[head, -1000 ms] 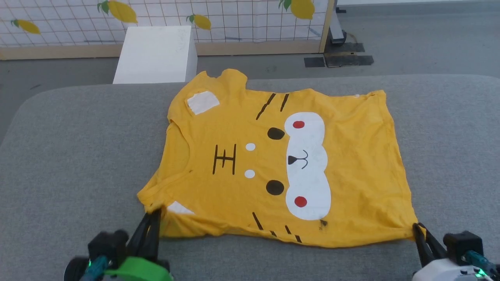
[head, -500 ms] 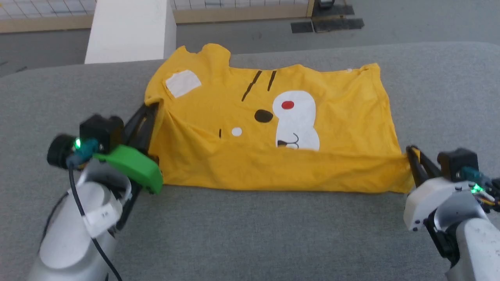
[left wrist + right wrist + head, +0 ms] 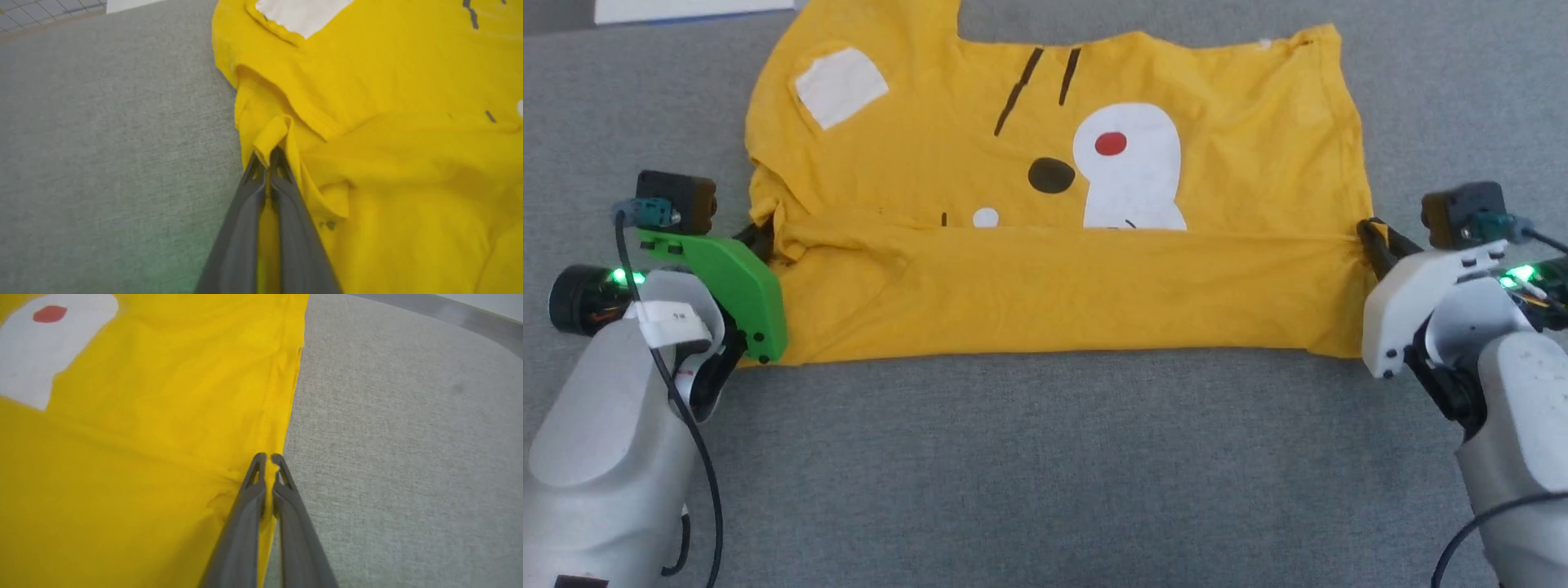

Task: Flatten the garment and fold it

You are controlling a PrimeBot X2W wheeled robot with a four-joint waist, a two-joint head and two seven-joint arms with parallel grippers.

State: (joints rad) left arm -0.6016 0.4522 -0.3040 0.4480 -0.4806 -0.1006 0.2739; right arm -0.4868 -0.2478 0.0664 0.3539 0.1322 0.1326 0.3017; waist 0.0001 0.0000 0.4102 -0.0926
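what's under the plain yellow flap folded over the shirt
The folded flap lies on the printed front of the garment. Beyond its edge the white face patch, red dot and black stripes show; much of the rest of the print is covered.

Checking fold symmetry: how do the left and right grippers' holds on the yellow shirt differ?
Left gripper pinches a bunched, curled bit of the garment; right gripper pinches a flat side edge. Left wears a green bracket, right a white bracket. Both are shut on cloth at the fold's ends.
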